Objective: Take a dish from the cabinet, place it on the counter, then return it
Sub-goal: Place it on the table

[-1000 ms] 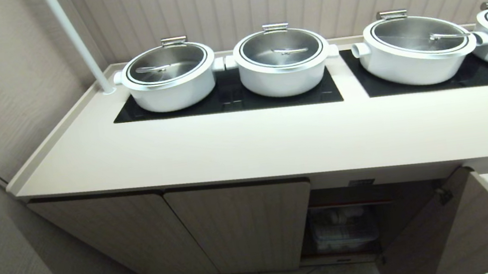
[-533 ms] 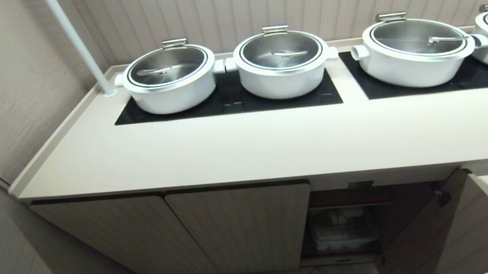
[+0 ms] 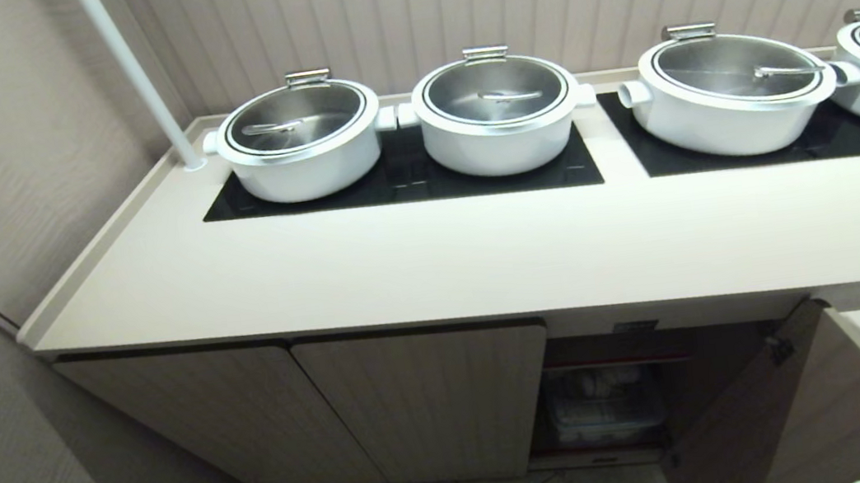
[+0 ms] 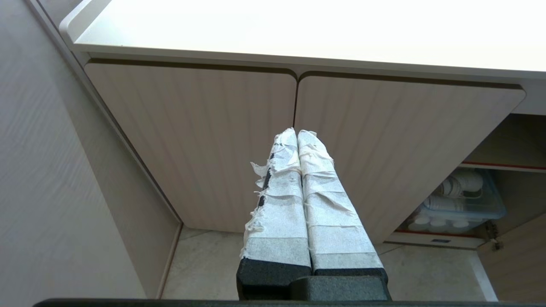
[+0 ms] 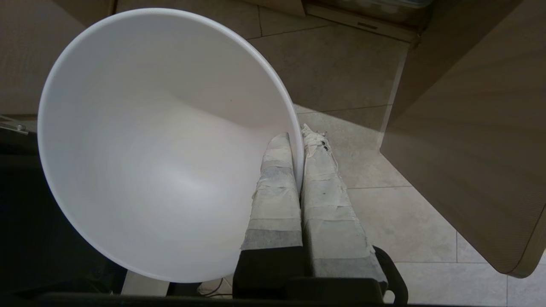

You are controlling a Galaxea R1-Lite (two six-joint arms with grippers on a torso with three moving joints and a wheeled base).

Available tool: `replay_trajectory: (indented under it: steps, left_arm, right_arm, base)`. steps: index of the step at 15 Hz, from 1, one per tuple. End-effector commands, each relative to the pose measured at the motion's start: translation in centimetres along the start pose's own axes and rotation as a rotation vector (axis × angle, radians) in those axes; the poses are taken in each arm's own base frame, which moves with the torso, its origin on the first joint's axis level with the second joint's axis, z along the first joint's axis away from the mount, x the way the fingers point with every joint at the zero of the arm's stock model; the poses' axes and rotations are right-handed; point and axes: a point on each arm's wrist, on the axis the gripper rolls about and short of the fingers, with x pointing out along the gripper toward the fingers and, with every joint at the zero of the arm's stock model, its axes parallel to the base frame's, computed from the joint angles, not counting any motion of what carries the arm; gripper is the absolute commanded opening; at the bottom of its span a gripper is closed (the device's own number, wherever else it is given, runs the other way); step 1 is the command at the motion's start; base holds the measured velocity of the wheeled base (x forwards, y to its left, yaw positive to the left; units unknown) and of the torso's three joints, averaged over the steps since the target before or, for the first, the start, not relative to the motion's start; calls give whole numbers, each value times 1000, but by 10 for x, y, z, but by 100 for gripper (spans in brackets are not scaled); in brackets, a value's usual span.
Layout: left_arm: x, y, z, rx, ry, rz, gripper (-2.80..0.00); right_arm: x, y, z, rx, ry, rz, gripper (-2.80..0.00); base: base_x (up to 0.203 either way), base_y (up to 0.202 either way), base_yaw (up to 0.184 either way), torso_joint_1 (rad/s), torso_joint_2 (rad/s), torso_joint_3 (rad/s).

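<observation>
right tool (image 5: pixel 302 140) pinches bowl (image 5: pixel 162 145) rim, foot hidden; left tool (image 4: pixel 296 134) closed, seemingly empty.

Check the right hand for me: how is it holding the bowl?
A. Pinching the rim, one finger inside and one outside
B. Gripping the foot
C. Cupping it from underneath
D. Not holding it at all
A. In the right wrist view the right hand is shut on the bowl, its rim clamped between one taped finger inside and one outside.
</observation>
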Motion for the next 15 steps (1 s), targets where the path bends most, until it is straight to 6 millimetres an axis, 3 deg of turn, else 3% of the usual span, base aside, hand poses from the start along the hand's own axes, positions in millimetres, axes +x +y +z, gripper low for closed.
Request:
replay_trajectory:
  steps: [1,10,15]
  left_arm:
    - [0,0,0,-1,0,1,-280]
    - [0,0,0,-1,-1,1,-280]
    - [0,0,0,-1,-1,1,-280]
  right_arm:
    - [0,0,0,1,-1,1,-280]
    - [2,0,10,7,0,-1,-280]
    - [9,0,41,10,5,-2,-280]
  base:
    - [0,0,0,0,0,0]
    - [0,0,0,0,0,0]
    - [0,0,0,0,0,0]
